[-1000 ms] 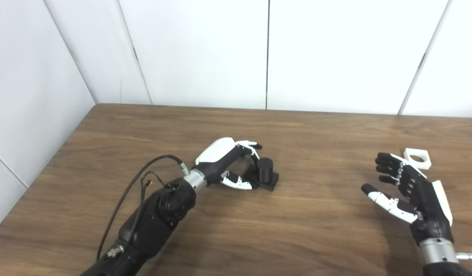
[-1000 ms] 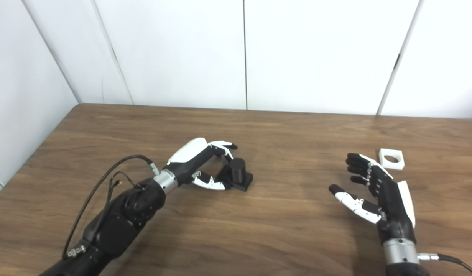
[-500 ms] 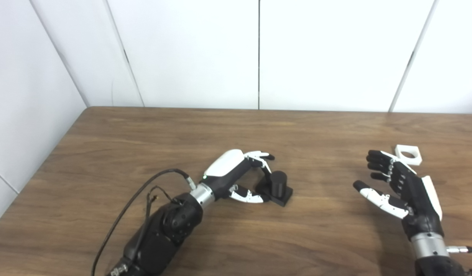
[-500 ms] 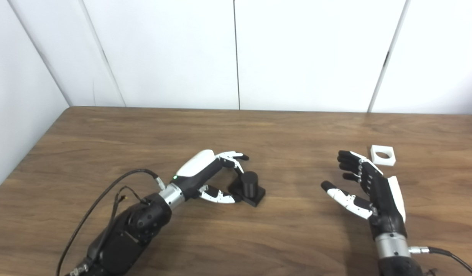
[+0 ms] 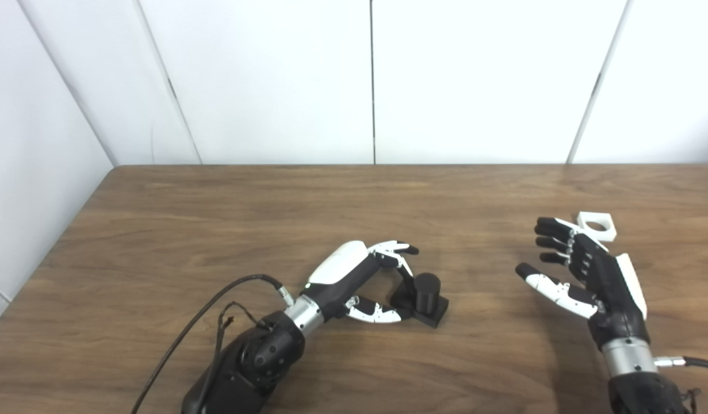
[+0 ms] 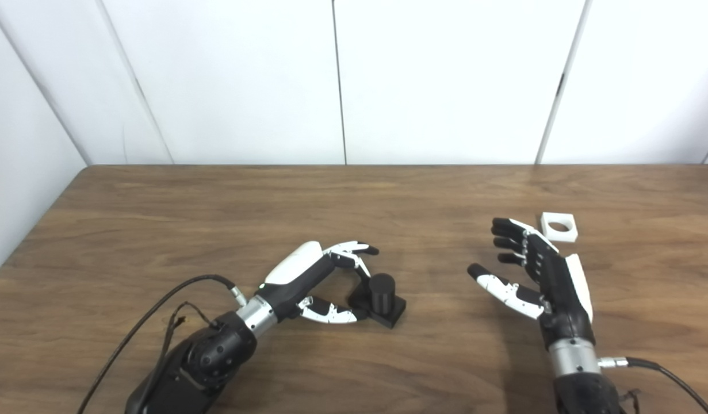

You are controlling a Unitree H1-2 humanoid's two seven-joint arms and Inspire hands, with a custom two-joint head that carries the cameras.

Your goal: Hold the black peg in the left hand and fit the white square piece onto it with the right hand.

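The black peg is a short cylinder on a square black base, standing upright on the wooden table near the middle. My left hand is right beside its left side. The fingers arch over the base's left edge and the thumb lies in front of it, closed on the base, holding it. The white square piece with a round hole lies flat at the far right. My right hand is open and empty, palm facing left, just in front and left of that piece.
White wall panels stand behind the table's far edge. The table's left edge runs along a white side wall. A black cable loops from my left forearm over the table.
The whole picture has shifted, so the camera has moved. My left hand has moved with the peg to the right and toward the front, nearer the white piece; relative to that piece, my right hand stands about as before, open.
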